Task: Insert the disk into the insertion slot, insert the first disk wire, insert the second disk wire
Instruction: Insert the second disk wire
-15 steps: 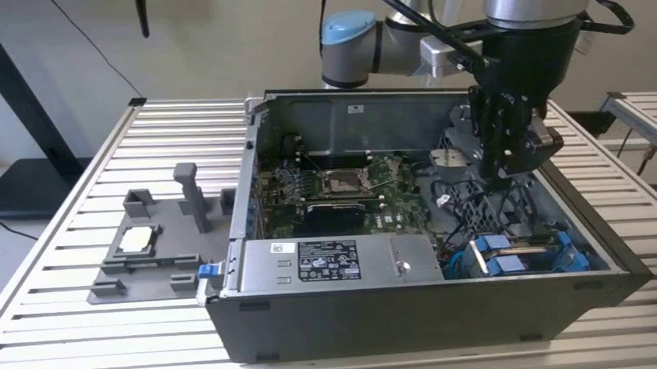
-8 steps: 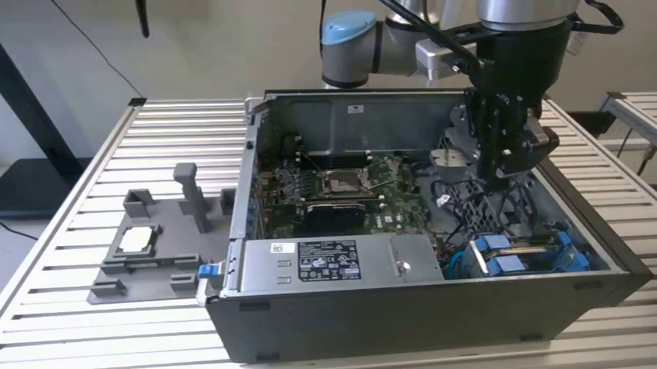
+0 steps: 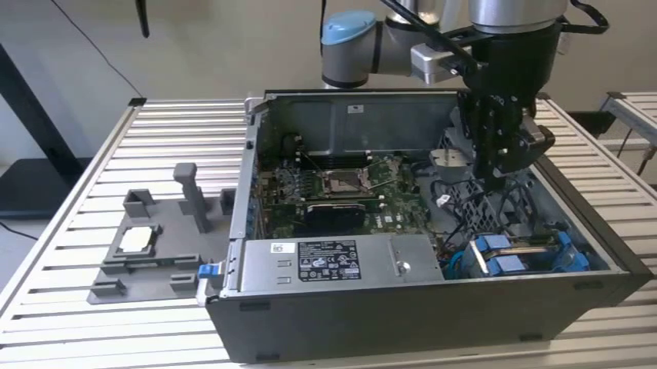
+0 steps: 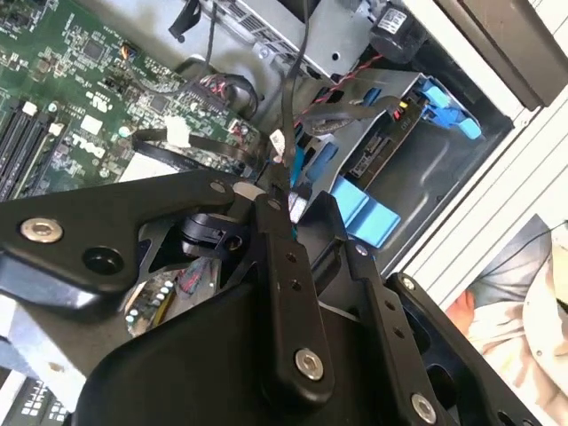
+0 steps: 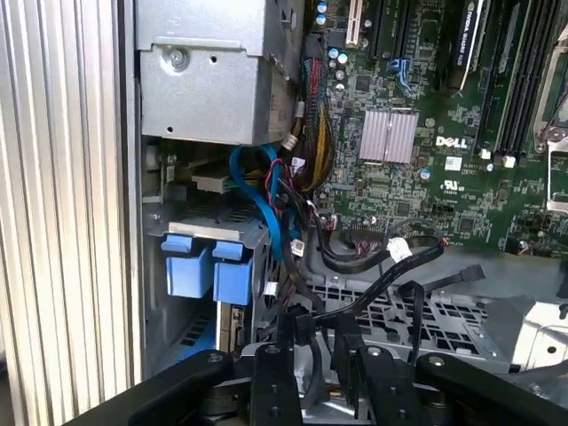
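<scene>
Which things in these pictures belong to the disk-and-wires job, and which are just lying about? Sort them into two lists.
Job in hand:
disk in its blue carrier, sitting in a corner of the case
black wire, between the open gripper fingers

Lying about:
grey fixture tray beside the case
power supply
motherboard

Disk carrier (image 3: pixel 501 265) blue; motherboard (image 3: pixel 339 188) green; computer case (image 3: pixel 411 323) dark grey; disk wire (image 5: pixel 373 288) black

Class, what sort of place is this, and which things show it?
Probably a robotics lab or assembly test bench: a robot arm reaches into an open computer case on a slatted metal table, with a grey parts fixture beside it.
</scene>
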